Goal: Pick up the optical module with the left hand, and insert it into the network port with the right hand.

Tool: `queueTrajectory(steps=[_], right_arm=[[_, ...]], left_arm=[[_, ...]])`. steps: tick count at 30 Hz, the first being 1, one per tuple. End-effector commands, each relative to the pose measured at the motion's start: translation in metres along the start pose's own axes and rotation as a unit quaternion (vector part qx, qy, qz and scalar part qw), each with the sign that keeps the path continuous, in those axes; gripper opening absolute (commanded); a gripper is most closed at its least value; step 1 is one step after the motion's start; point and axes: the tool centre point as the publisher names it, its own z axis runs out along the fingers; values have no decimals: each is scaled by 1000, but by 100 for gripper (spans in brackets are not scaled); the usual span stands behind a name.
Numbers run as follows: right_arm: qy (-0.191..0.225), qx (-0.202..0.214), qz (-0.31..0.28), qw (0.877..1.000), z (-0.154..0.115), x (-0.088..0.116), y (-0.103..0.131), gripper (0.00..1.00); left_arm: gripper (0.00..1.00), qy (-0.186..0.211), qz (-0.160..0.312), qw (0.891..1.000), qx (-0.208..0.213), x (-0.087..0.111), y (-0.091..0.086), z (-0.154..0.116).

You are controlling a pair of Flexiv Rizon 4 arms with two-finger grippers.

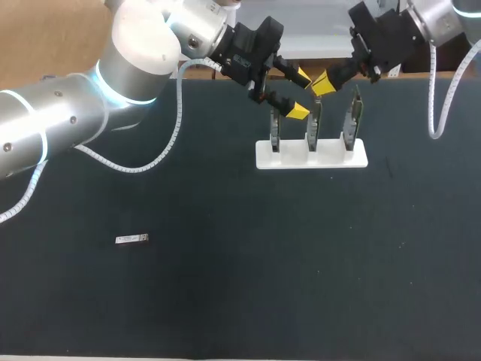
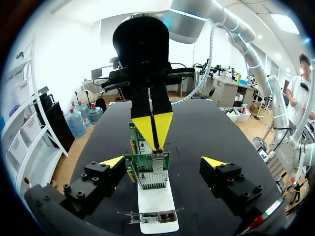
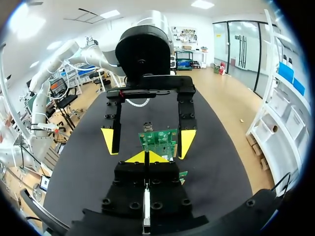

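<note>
Lying flat in the lower left of the head view, the optical module (image 1: 132, 239) rests alone on the dark desk (image 1: 240, 301), well apart from both arms. In the upper middle a white stand (image 1: 312, 156) holds three green boards (image 1: 314, 124) upright in a row. The left hand (image 1: 298, 94), coming in from the upper left, hangs over the stand with its yellow-tipped fingers spread wide and released. In its wrist view they stand on either side of the middle board, apart from it. The right hand (image 1: 323, 84), from the upper right, faces it just above the same board, its two tips clenched together with no object seen between them. Both hands overlap the boards' top edges in the head view, so the network port cannot be made out there. In the right wrist view that hand's own black finger bodies cover most of the stand, and one board shows only as a green sliver beside them.
</note>
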Motion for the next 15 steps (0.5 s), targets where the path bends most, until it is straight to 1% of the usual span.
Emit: queueTrajectory(steps=[1,9,13,15], right_arm=[[1,-4,6,1000,2,5,-4,0],[2,-8,16,1000,6,12,-4,0],[-1,-10,17,1000,7,12,-4,0],[-9,-9,17,1000,5,9,-4,0]], left_arm=[[100,1,0,1000,2,0,2,0],[100,1,0,1000,2,0,2,0],[100,1,0,1000,2,0,2,0],[100,1,0,1000,2,0,2,0]])
